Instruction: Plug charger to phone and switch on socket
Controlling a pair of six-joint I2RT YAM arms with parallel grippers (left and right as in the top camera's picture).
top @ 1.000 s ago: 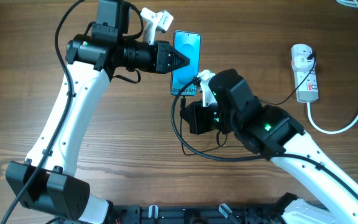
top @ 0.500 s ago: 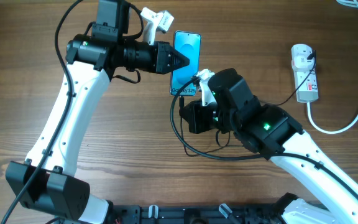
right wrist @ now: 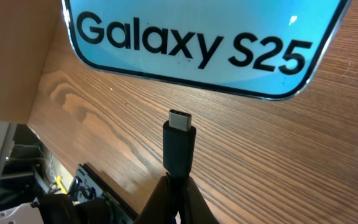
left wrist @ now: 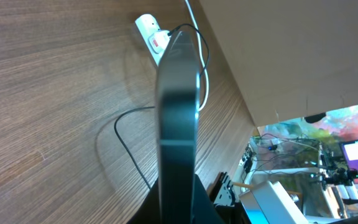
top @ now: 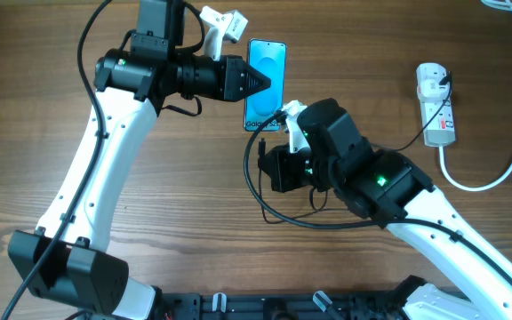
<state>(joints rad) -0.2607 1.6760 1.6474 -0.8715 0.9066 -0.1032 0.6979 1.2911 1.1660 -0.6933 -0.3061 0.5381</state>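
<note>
The phone (top: 269,60) hangs above the table with its teal screen up, and my left gripper (top: 259,83) is shut on its left long edge. The left wrist view shows the phone (left wrist: 179,118) edge-on between my jaws. My right gripper (right wrist: 179,190) is shut on the charger (right wrist: 179,146), whose metal tip points at the "Galaxy S25" end of the phone (right wrist: 191,43), a short gap away. From above, the right gripper (top: 269,158) sits just below that end, with the charger (top: 260,203) cable looping beneath it. The socket (top: 437,105) lies far right, with a black plug in it.
A white lead (top: 496,178) curves from the socket toward the right table edge. The socket (left wrist: 152,34) and a thin black cable (left wrist: 126,146) lie on the wood beyond the phone. Both arms crowd the table's middle.
The left gripper has drawn the phone slightly toward the table's far side, opening a small gap between its lower end and the connector tip. The right gripper has barely moved.
</note>
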